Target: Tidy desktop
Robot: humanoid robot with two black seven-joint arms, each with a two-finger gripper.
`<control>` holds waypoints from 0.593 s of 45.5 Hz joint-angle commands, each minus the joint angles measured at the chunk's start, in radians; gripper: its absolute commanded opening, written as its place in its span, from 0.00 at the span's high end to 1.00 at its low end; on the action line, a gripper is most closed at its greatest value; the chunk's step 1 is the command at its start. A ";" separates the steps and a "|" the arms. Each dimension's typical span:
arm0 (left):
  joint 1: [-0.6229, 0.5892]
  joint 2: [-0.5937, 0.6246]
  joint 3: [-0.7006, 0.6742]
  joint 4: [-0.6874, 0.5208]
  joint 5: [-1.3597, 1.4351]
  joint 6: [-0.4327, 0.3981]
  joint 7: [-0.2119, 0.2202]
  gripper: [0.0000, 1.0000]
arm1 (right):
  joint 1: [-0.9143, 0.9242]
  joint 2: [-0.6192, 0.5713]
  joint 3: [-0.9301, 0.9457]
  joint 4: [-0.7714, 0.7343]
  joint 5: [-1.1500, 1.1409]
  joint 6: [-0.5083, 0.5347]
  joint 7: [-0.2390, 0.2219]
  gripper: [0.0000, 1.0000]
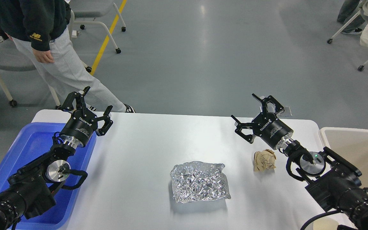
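Note:
The desktop (152, 140) is a wide white tabletop with rounded corners. A crumpled sheet of silver foil (199, 181) lies near its middle front. A crumpled ball of brown paper (264, 160) rests to the right of the foil. My left gripper (89, 102) hovers open over the far left of the desktop, beside the blue tray, holding nothing. My right gripper (251, 110) is open too, up behind the brown paper ball, with nothing between its fingers.
A blue plastic tray (34, 143) sits on the left end under my left arm. A beige bin (359, 150) stands at the right end. A person (56, 48) walks past the far left corner, with wheeled chairs (101, 19) behind.

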 commanded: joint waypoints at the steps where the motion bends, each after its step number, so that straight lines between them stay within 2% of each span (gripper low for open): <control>1: 0.001 -0.001 -0.001 0.000 0.002 0.000 -0.002 0.00 | 0.001 0.001 -0.002 0.001 0.000 -0.001 0.000 0.00; 19: 0.001 -0.001 -0.001 0.000 0.000 0.000 0.000 0.00 | 0.007 -0.006 -0.013 0.009 -0.007 0.000 0.000 0.00; 27: 0.001 -0.001 -0.001 0.000 0.000 0.000 0.000 0.00 | 0.020 -0.048 -0.013 0.049 -0.010 -0.006 -0.008 0.00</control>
